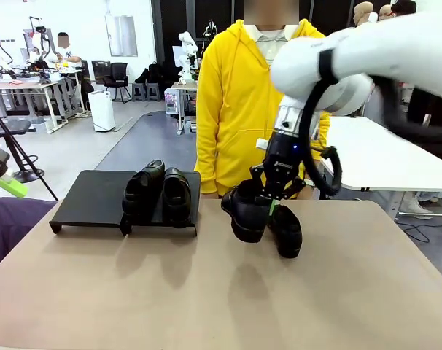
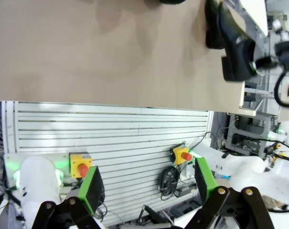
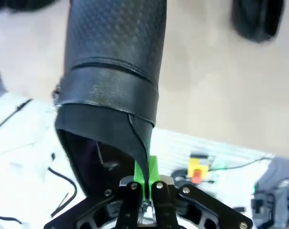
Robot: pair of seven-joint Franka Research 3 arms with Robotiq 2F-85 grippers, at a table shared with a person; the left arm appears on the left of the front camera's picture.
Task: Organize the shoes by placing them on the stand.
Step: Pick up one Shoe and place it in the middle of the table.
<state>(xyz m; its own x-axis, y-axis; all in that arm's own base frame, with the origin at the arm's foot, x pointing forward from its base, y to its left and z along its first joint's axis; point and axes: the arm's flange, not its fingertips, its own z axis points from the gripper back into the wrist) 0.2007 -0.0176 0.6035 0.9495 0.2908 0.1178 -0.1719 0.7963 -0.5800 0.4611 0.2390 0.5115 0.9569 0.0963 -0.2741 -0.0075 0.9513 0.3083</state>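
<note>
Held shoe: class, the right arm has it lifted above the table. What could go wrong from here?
1. The right jaws pinch only the thin rim of the held shoe, which hangs tilted; it may slip or swing.
2. It hangs close beside the shoe on the table and could knock it when moved.
3. The stand's free half lies beyond the pair on it; a low carry might clip them.

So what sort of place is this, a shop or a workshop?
Probably a robotics lab: yellow boxes with red emergency-stop buttons on a slotted metal base, a black tripod, and pale workbenches loaded with equipment behind.
</note>
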